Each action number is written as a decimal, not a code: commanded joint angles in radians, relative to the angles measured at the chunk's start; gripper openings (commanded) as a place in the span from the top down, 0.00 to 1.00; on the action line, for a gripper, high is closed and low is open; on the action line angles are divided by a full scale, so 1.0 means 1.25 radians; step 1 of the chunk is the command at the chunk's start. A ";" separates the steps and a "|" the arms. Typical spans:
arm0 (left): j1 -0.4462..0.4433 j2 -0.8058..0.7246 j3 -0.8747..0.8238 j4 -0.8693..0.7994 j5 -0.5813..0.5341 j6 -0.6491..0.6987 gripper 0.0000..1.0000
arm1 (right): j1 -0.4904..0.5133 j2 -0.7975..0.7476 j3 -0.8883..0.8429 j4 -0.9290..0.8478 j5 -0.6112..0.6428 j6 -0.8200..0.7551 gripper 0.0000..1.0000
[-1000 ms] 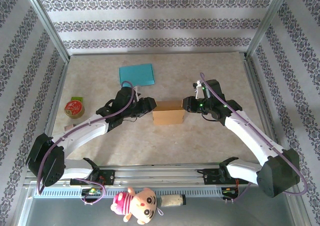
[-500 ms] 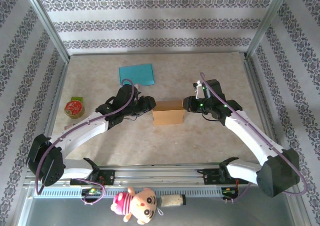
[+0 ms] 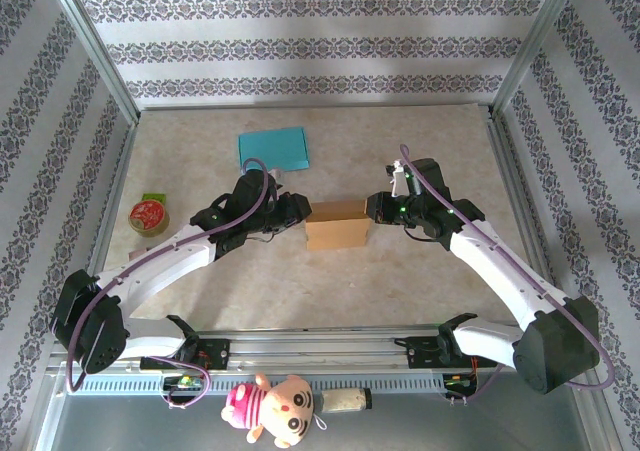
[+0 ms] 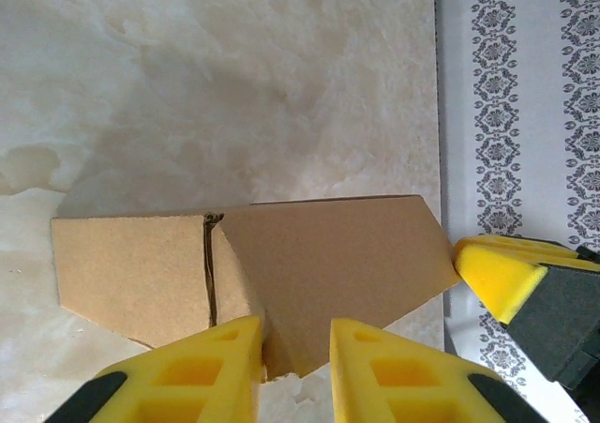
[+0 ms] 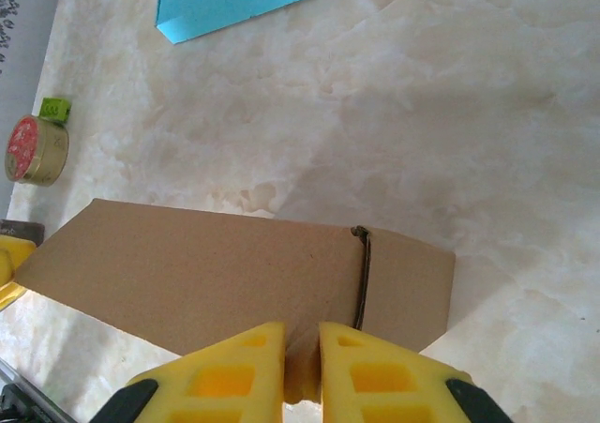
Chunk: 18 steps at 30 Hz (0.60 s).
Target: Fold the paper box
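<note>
Top external: marbled table (image 3: 400, 131), patterned walls (image 3: 300, 51); right fingers (image 5: 270, 367) pinch paper box (image 3: 337, 226); left fingers (image 4: 249, 357): grip unclear.

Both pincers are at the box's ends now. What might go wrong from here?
1. The left pincer straddles the box edge with slack, so the card may slip or crease off-line as it closes.
2. The right pincer pinches the opposite end; any uneven pull between the arms might split the seam.
</note>
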 commanded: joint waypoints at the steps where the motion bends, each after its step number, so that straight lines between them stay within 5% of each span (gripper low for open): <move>1: -0.028 0.004 0.024 -0.002 -0.008 -0.006 0.77 | 0.016 0.007 -0.022 -0.017 0.005 -0.011 0.86; 18: -0.066 0.025 -0.007 -0.138 -0.092 0.051 0.82 | 0.040 -0.006 -0.083 -0.048 0.070 -0.045 0.89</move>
